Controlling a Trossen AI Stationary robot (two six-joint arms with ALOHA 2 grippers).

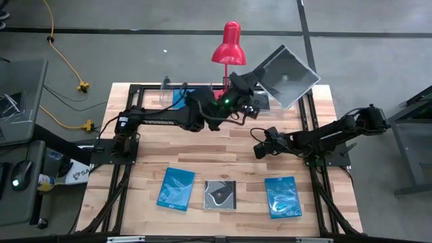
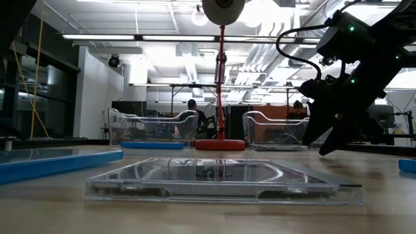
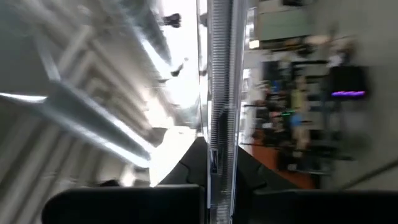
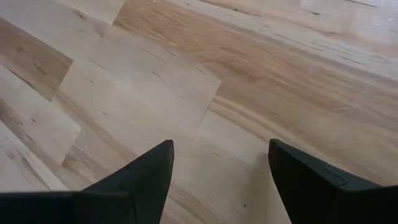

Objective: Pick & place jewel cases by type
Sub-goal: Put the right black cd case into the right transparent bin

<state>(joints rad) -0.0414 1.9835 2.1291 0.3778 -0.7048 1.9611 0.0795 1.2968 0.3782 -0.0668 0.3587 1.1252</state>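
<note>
Item 1. Left gripper (image 1: 255, 90), raised at the far side of the table (image 1: 223, 152), its fingers clamped on the edge of a dark grey jewel case (image 1: 289, 75) that stands out beyond them, tilted. In the left wrist view we see the case's ribbed edge (image 3: 219, 93) running straight between the pads. We judge the hold narrow: a case pinched by one edge could pivot or slip if swung quickly, and a tilted release could leave it propped on a tray wall.

Item 2. Two clear plastic trays, below and beside the left gripper, flanking the red lamp (image 1: 228, 46). The left tray (image 2: 153, 127) holds a blue case (image 2: 153, 145); what the right tray (image 2: 279, 130) holds, we cannot tell.

Item 3. Right gripper (image 1: 260, 150), waiting low over bare wood, fingers (image 4: 140, 180) spread wide, empty.

Item 4. Three cases nearer than both grippers, in a row: a blue patterned case (image 1: 176, 188), a dark case with a white swirl (image 1: 221, 194), a second blue patterned case (image 1: 283, 196).
</note>
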